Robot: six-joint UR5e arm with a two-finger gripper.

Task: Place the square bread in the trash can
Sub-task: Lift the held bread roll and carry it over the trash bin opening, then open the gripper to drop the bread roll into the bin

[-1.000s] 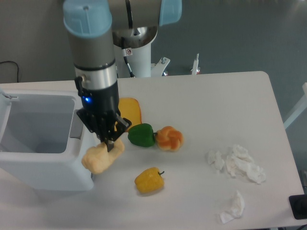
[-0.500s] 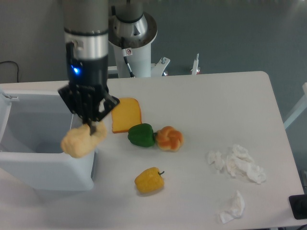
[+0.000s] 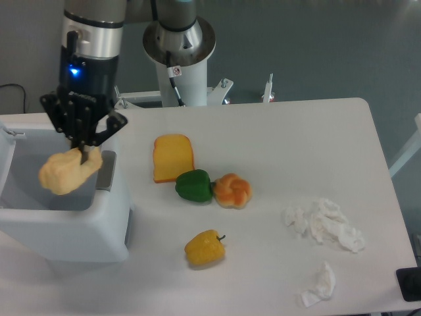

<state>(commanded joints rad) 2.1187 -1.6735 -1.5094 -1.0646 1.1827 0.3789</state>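
Note:
The square bread (image 3: 66, 172), a pale yellowish lumpy chunk, hangs over the open inside of the white trash can (image 3: 72, 227) at the table's left. My gripper (image 3: 83, 153) is shut on the bread's upper right end, pointing down above the can's right part. The bread tilts down to the left, clear of the can's walls.
A flat orange toast slice (image 3: 173, 157), a green pepper (image 3: 194, 185) and a round knotted bun (image 3: 232, 189) lie mid-table. A yellow pepper (image 3: 204, 247) sits nearer the front. Crumpled white tissues (image 3: 327, 225) and another one (image 3: 318, 284) lie at the right.
The gripper has carried the bread up and to the left, from beside the can's right wall to above its opening. The toast slice has come into full view.

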